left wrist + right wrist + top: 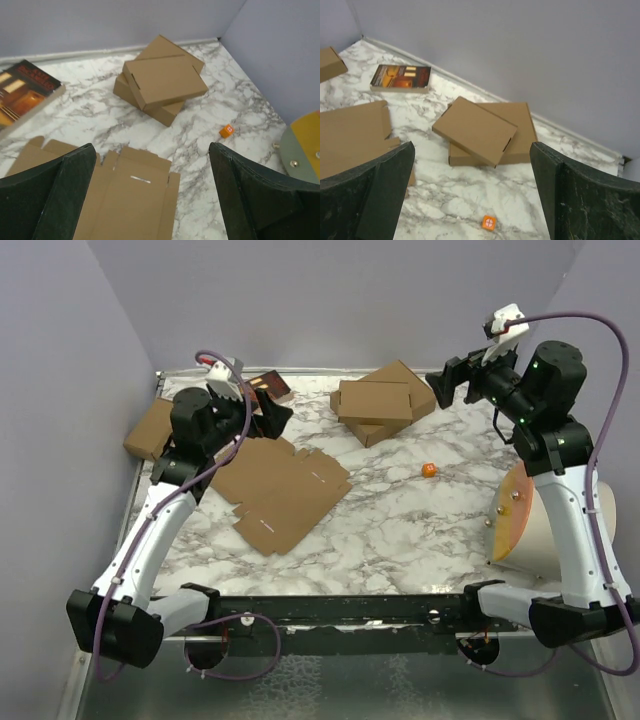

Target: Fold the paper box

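Note:
The paper box (pixel 280 485) lies flat and unfolded on the marble table, left of centre. It also shows in the left wrist view (pixel 120 200) below the fingers and at the left of the right wrist view (pixel 350 135). My left gripper (pixel 270 412) is open and empty, raised above the sheet's far edge. My right gripper (pixel 450 378) is open and empty, held high over the back right of the table, apart from the sheet.
Two ready-folded brown boxes (pixel 382 400) are stacked at the back centre. A small orange cube (pixel 427 469) lies right of centre. A book (pixel 272 387) and a small brown carton (pixel 152 428) lie at the back left. A round yellow-faced object (pixel 525 520) stands at the right edge.

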`<state>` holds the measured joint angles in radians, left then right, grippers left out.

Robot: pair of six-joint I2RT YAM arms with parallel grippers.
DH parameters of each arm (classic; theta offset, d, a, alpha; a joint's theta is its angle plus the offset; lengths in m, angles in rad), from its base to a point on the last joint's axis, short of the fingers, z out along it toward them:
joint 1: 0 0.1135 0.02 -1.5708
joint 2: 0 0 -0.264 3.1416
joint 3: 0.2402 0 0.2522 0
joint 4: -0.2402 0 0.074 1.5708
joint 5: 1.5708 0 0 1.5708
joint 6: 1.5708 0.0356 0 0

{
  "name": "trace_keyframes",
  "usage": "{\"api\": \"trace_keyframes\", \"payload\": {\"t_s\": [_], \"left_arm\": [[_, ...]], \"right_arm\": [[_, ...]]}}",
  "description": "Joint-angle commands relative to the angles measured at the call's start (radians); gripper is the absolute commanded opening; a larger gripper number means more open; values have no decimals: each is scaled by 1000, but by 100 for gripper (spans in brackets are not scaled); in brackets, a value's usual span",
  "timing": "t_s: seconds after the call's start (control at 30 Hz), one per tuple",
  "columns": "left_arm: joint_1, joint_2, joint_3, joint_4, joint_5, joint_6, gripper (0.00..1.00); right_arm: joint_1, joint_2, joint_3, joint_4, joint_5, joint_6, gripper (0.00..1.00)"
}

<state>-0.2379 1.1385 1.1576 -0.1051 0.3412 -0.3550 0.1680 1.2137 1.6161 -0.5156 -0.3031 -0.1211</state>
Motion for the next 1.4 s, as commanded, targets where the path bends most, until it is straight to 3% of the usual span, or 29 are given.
{"api": "trace_keyframes", "payload": {"t_s": [0.0,0.43,0.67,0.87,1.1,1.27,1.37], "left_arm": [[-58,-61,-113,104,-25,-28,99],[-163,-203,-435,344,-22,-121,99],[-179,-262,-518,353,-106,-147,98],[-182,-342,-673,495,-224,-188,98],[-182,-288,-688,412,-303,-176,96],[-173,-306,-725,330,-483,-161,94],[-110,-318,-764,327,-481,-205,93]], "right_arm": [[-16,-43,-83,28,-15,53,99],[-53,-128,-276,58,-135,118,99],[-60,-118,-406,125,-611,-41,99],[-61,-83,-578,334,-794,68,99],[-63,22,-697,447,-918,3,99],[-56,110,-685,381,-932,-55,99],[-49,120,-702,382,-924,-77,99]]}}
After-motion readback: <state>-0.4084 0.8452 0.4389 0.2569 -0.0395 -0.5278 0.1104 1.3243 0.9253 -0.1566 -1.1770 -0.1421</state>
